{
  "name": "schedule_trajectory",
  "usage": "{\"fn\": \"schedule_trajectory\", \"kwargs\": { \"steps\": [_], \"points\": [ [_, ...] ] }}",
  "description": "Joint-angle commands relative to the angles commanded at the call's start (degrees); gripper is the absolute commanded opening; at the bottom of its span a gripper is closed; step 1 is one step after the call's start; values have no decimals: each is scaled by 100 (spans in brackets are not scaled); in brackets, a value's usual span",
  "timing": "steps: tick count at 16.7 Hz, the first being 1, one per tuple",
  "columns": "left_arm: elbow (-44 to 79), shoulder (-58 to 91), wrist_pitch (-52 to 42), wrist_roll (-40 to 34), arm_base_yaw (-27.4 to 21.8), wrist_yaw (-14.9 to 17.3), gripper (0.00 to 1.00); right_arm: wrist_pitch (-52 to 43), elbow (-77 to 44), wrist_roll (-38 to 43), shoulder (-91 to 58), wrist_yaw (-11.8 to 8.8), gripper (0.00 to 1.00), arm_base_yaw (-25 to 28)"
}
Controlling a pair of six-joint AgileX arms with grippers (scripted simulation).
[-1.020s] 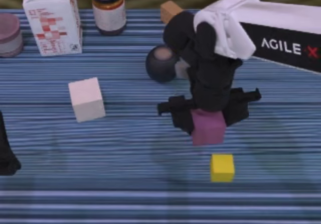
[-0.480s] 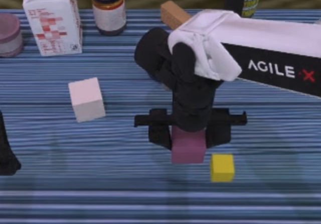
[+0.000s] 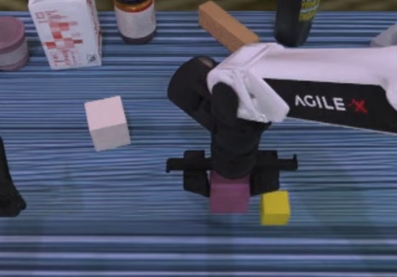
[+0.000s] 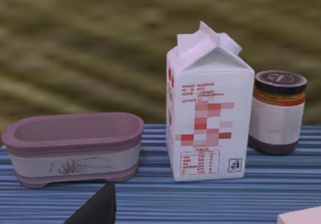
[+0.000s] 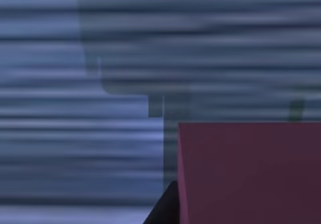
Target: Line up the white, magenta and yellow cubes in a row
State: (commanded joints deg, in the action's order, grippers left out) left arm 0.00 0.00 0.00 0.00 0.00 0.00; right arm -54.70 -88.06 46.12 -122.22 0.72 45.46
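Observation:
My right gripper point(image 3: 229, 187) is shut on the magenta cube point(image 3: 229, 196), holding it low over the table just left of the small yellow cube point(image 3: 275, 207). In the right wrist view the magenta cube point(image 5: 249, 173) fills the lower part of the frame, with a dark fingertip point(image 5: 165, 210) against its side. The pinkish-white cube point(image 3: 107, 122) rests apart at the left middle of the table; one corner of this white cube point(image 4: 302, 217) shows in the left wrist view. My left arm point(image 3: 7, 187) is parked at the table's left edge.
Along the back stand a milk carton point(image 3: 63, 19), a jar point(image 3: 133, 9), a pink planter point(image 3: 12, 42), a tan block point(image 3: 227, 26) and a dark bottle point(image 3: 299, 10). The right arm's white-sleeved link point(image 3: 310, 94) spans the right half of the table.
My right gripper has carried the magenta cube forward and leftward, then lowered it beside the yellow cube. The dark bottle and tan block are uncovered now. The left arm has not moved.

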Motion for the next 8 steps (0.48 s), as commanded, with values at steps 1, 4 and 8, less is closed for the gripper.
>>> {"fn": "schedule_trajectory", "kwargs": {
  "steps": [1,4,8],
  "points": [
    [0,0,0,0,0,0,100,210,132,5,-74,6,0,4],
    [0,0,0,0,0,0,100,497,335,20,-202,20,0,15],
    [0,0,0,0,0,0,100,497,335,20,-202,20,8,15]
  ]
}}
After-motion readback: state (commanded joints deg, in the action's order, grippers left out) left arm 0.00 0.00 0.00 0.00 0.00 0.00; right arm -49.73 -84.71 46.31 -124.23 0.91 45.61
